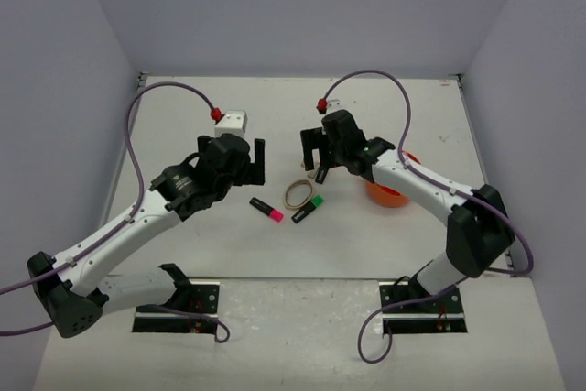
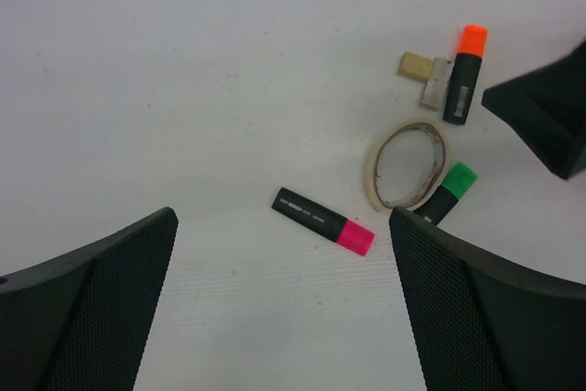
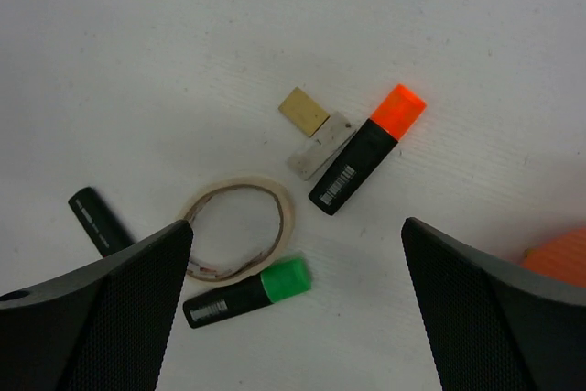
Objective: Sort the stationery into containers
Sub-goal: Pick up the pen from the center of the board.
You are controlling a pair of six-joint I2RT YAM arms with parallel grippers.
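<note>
Loose stationery lies mid-table. There is a black highlighter with a pink end, one with a green end, and one with an orange end. A tan roll of tape touches the green one, and a tiny tan block and a grey strip lie by the orange one. My left gripper hangs open just left of the pink one. My right gripper hangs open above the green and orange ones, holding nothing. The orange pot sits right of it, partly hidden by the right arm.
A small white box is fixed to the left gripper's wrist. Grey walls close the table on the left, back and right. The right gripper's black body shows at the right edge of the left wrist view.
</note>
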